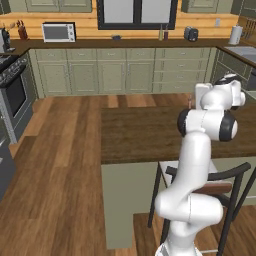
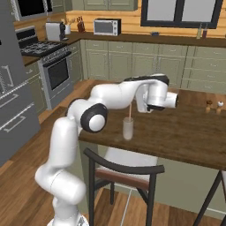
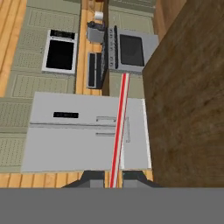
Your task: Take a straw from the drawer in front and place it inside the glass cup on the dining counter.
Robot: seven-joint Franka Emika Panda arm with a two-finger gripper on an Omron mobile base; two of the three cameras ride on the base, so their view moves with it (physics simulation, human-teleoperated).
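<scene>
The end effector (image 3: 113, 178) was seen clamped tight on the straw (image 3: 120, 127). The straw (image 2: 130, 111) was held roughly level over the glass cup (image 2: 128, 128), which stood near the counter's (image 2: 185, 132) front edge.

White arm (image 1: 195, 165) over dining counter (image 1: 140, 135)
</scene>
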